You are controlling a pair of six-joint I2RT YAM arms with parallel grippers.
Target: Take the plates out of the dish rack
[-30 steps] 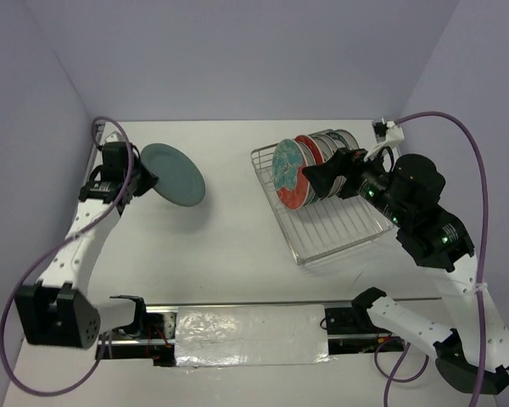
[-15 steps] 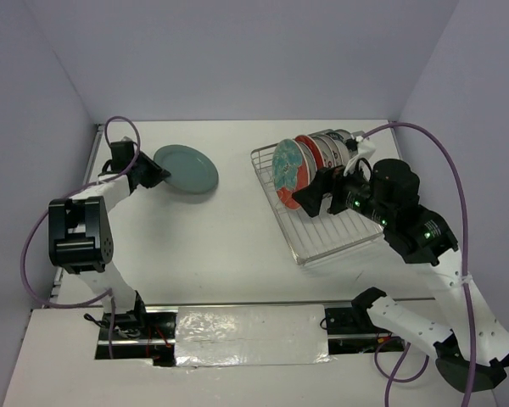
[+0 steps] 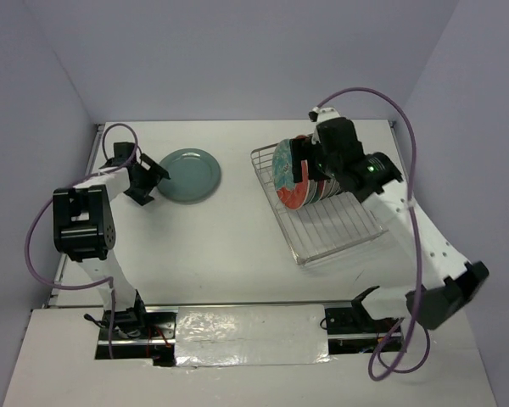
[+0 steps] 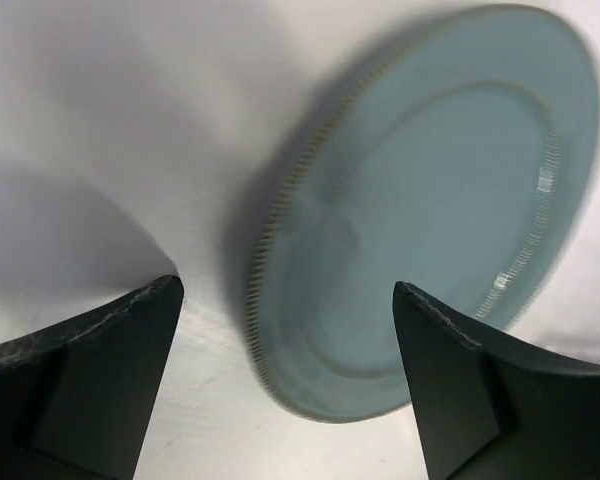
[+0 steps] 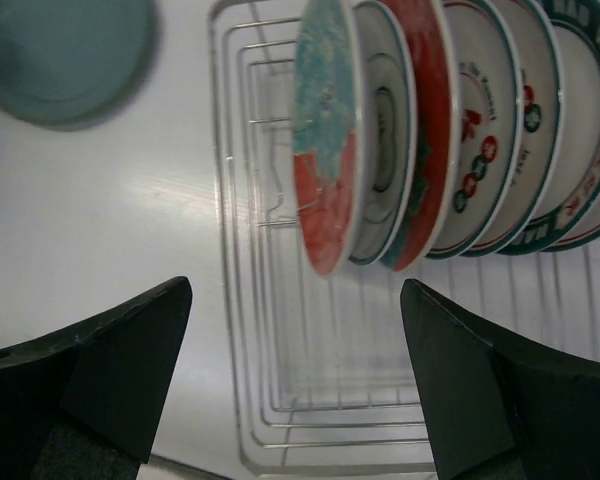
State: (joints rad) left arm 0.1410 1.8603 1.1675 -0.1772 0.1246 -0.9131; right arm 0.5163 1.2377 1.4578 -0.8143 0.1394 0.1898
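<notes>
Several plates [image 3: 299, 174] stand upright in a row at the far end of the dish rack [image 3: 339, 233]. The frontmost is red with a teal flower pattern [image 5: 323, 150]; behind it come white ones with dark rims [image 5: 480, 130]. My right gripper [image 3: 300, 168] hovers open just above and in front of that row, touching none of them; its wrist view looks down at the rack's wire floor [image 5: 360, 360]. A plain teal plate [image 3: 189, 175] lies flat on the table at the left. My left gripper [image 3: 150, 182] is open at its left rim, with the fingers [image 4: 90, 390] clear of the plate.
The table's left edge and the side wall run close behind the left arm [image 3: 85, 225]. The near half of the rack holds no plates. A foil-covered strip [image 3: 250, 335] lies along the near edge between the arm bases.
The left gripper lowered the teal plate flat onto the table and opened, letting it go. The right arm lowered and turned its gripper above the plates' front end.
</notes>
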